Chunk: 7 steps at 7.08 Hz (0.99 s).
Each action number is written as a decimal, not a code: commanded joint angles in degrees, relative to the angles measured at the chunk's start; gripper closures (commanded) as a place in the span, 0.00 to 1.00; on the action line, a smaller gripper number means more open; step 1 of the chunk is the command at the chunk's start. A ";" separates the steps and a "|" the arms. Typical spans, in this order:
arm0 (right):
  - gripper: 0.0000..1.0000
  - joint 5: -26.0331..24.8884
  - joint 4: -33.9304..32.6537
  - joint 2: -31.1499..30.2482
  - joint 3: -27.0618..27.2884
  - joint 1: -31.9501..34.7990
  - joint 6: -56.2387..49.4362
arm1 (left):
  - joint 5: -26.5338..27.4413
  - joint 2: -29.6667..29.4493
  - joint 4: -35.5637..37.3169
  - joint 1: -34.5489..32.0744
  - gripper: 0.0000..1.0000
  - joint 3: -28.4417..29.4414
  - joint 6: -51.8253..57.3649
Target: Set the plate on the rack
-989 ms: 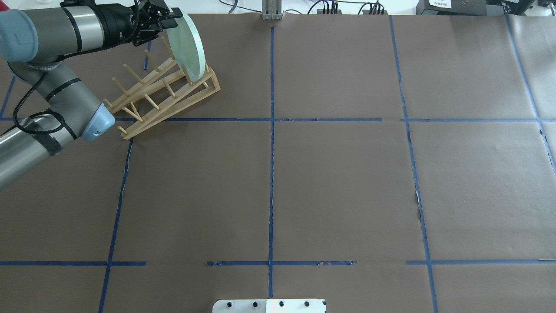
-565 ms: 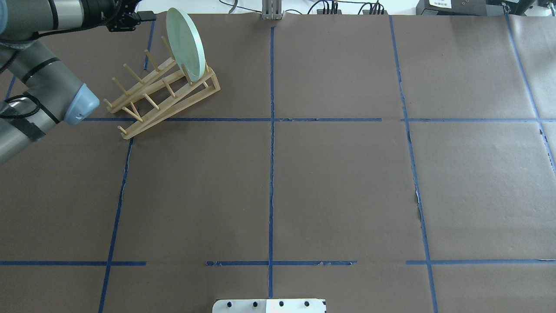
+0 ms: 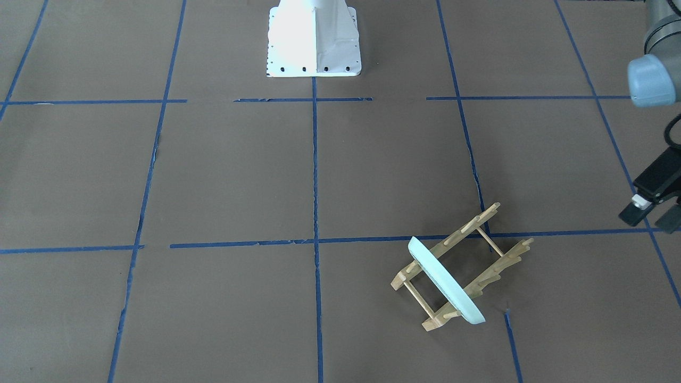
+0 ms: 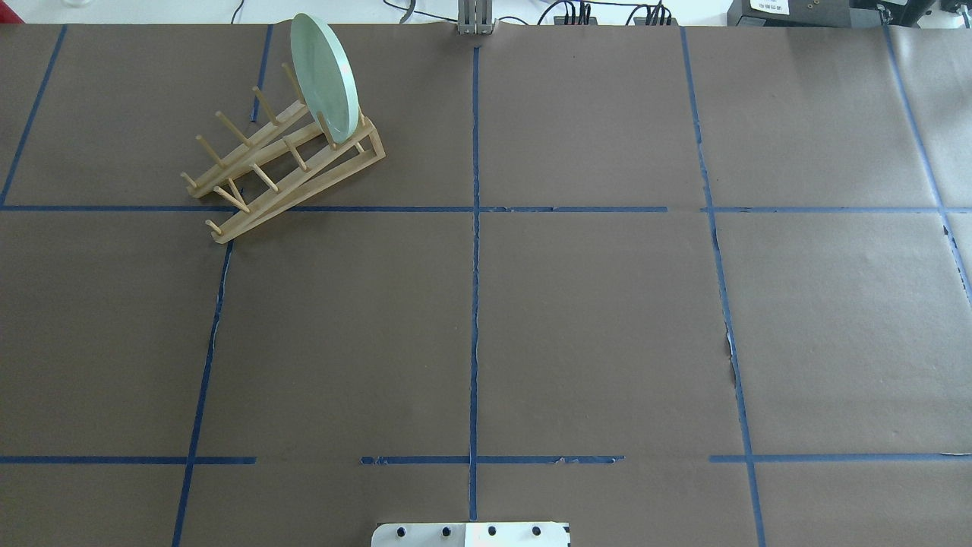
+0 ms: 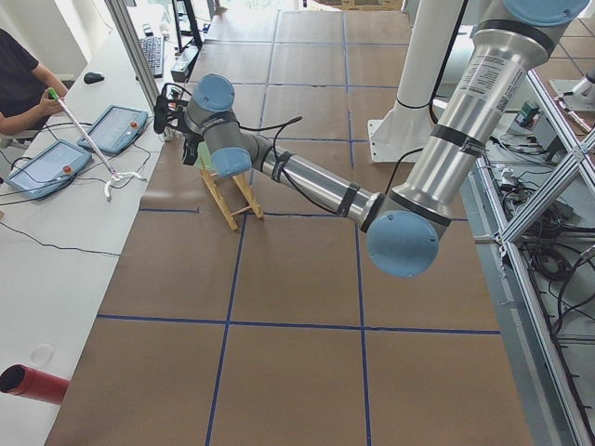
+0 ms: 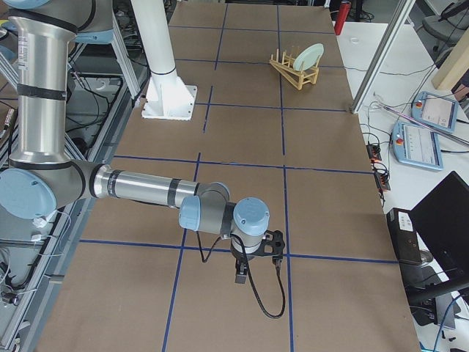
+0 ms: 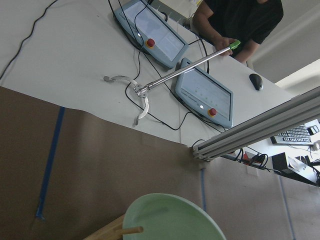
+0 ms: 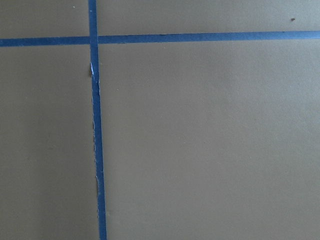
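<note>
The pale mint-green plate (image 4: pixel 325 76) stands on edge between the pegs at the far end of the light-wood rack (image 4: pixel 281 163), at the table's back left. Plate (image 3: pixel 446 281) and rack (image 3: pixel 481 250) also show in the front-facing view, and small in the exterior right view (image 6: pixel 309 55). My left gripper (image 3: pixel 652 217) is open and empty, well apart from the rack at the table's side. The left wrist view shows the plate's upper rim (image 7: pixel 175 220) and one peg. My right gripper (image 6: pixel 253 268) hangs low over bare paper far from the rack; I cannot tell if it is open.
The white robot base (image 3: pixel 313 37) stands at the middle of the near edge. An operator (image 5: pixel 23 84) sits beyond the table's back edge with two tablets (image 5: pixel 56 158) and a grabber stick (image 7: pixel 190 65). A red tube (image 5: pixel 33 383) lies there too.
My left gripper let go of the plate's upper rim and drew back to the left, out of the overhead view. The plate stays standing in the rack.
</note>
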 commanded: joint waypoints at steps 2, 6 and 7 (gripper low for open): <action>0.00 0.00 0.00 0.08 0.00 0.00 0.00 | -0.17 10.79 25.41 -9.04 0.00 -0.96 43.62; 0.00 0.00 0.00 0.00 0.00 0.00 0.00 | -0.69 18.56 41.75 -14.62 0.00 1.77 59.13; 0.00 0.00 0.00 0.00 0.00 0.00 0.00 | -0.69 19.16 43.56 -14.62 0.00 0.73 59.13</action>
